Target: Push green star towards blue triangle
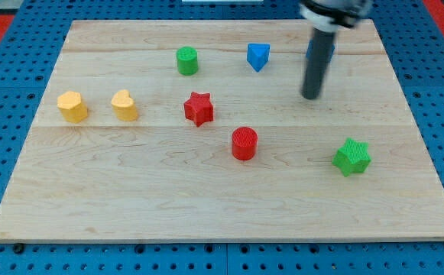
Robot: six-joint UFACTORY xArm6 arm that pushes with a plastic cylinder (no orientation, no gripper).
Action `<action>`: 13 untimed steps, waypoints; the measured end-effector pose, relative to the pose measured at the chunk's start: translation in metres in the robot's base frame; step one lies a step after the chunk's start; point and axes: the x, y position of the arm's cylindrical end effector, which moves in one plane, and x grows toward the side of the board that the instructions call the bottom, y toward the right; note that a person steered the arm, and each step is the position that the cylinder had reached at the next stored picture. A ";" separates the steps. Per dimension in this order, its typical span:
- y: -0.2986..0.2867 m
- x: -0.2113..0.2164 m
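Note:
The green star [351, 156] lies at the view's right, below the middle of the wooden board [130, 206]. The blue triangle [257, 56] lies near the view's top, right of centre. My tip [311, 97] stands between them, about 80 px above and to the left of the green star and to the right of and below the blue triangle, touching neither. A blue block [329, 50] is partly hidden behind the rod; its shape cannot be made out.
A green cylinder [187, 60] lies left of the blue triangle. A red star [199, 108] and a red cylinder [244, 143] lie near the centre. A yellow hexagon-like block [72, 106] and a yellow heart [124, 105] lie at the view's left.

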 end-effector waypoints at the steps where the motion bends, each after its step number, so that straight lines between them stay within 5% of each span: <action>1: 0.056 0.053; 2: 0.089 0.092; 3: 0.049 0.130; 6: 0.001 0.053; 8: -0.035 0.078; 10: -0.087 0.028; 13: -0.041 0.001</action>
